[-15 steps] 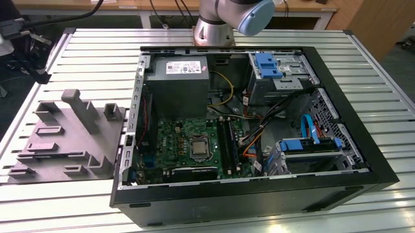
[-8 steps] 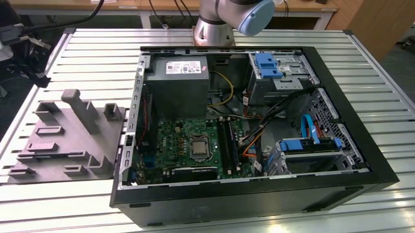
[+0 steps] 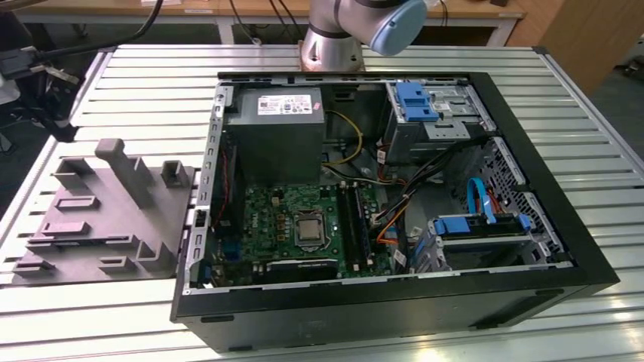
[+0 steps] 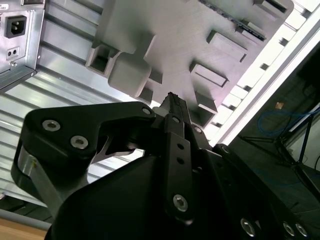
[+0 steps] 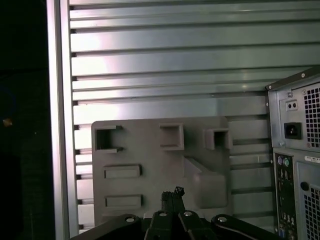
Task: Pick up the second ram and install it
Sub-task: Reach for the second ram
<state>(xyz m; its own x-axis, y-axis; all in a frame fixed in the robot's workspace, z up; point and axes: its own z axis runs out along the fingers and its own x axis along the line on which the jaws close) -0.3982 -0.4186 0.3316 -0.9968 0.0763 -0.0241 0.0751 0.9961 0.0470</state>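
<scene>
In both wrist views my gripper (image 4: 171, 100) (image 5: 172, 194) hovers above the grey fixture plate (image 4: 200, 45) (image 5: 150, 155), its black fingers pressed together with nothing between them. A thin dark strip (image 4: 243, 25) lies along one edge of that plate; I cannot tell whether it is the second ram. In the exterior view the open computer case (image 3: 563, 249) lies on the table with the motherboard (image 3: 271, 219) facing up. Long black memory slots (image 3: 354, 219) run beside the processor socket (image 3: 307, 230). The grey fixture (image 3: 101, 219) sits at the exterior view's left of the case.
Upright posts (image 3: 126, 170) rise from the fixture. The case's rear panel (image 5: 295, 165) with its power socket stands close beside it. Inside the case are the power supply (image 3: 277, 124), blue drive brackets (image 3: 415, 102) and loose cables (image 3: 403, 204). The slatted table's edge (image 5: 60, 125) runs past the fixture.
</scene>
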